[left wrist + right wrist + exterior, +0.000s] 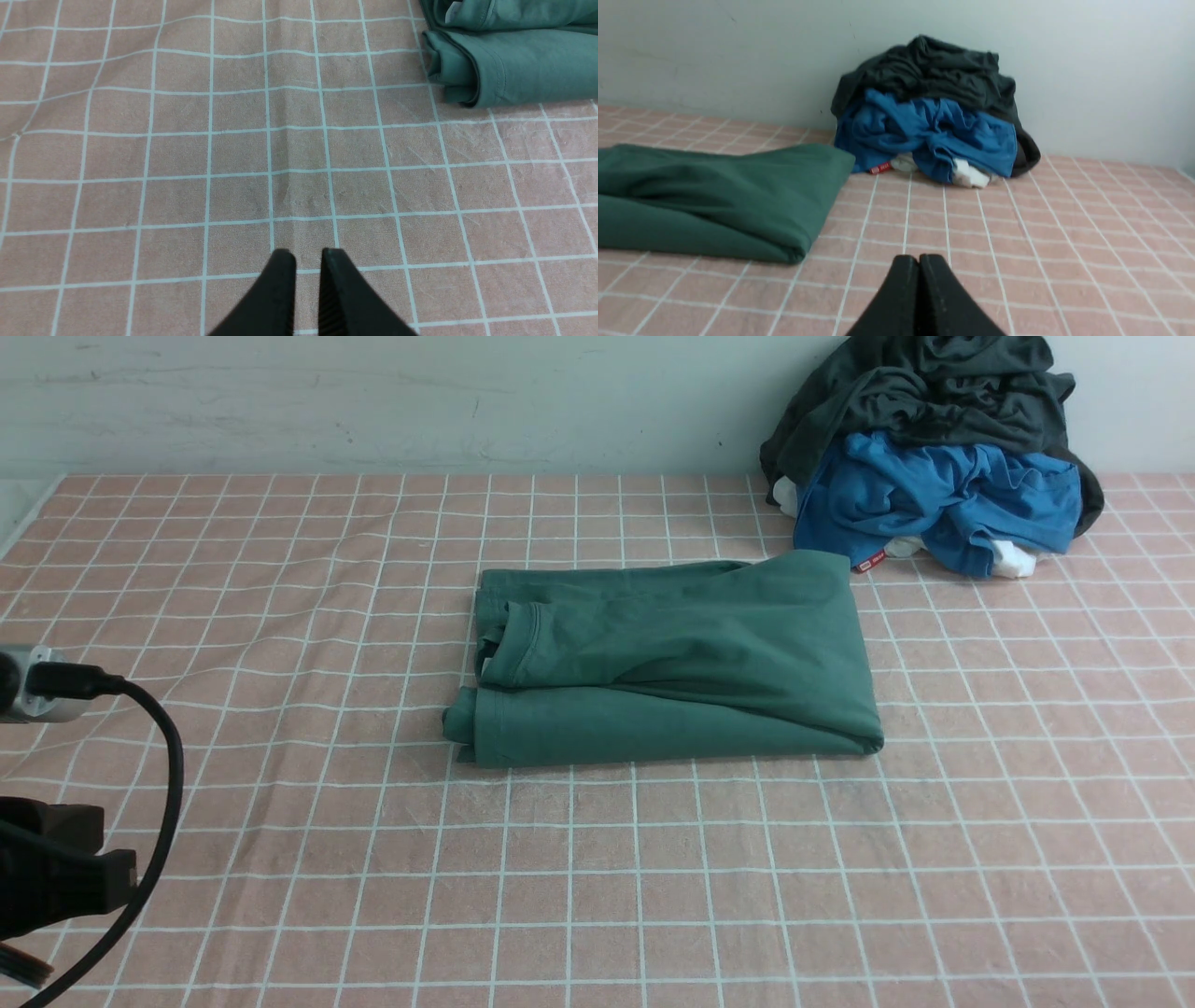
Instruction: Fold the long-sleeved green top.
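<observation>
We've got the checked pink cloth filling the frame, the green top folded into a soft flat rectangle at centre, long side running left to right. In the left wrist view it sits upper right of our left gripper, tips slightly apart, empty. Right gripper pressed together, top at middle left

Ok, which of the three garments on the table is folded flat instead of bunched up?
The green top, alone mid-table in a neat rectangle. The blue garment and dark grey garment are crumpled together in a heap against the wall.
</observation>
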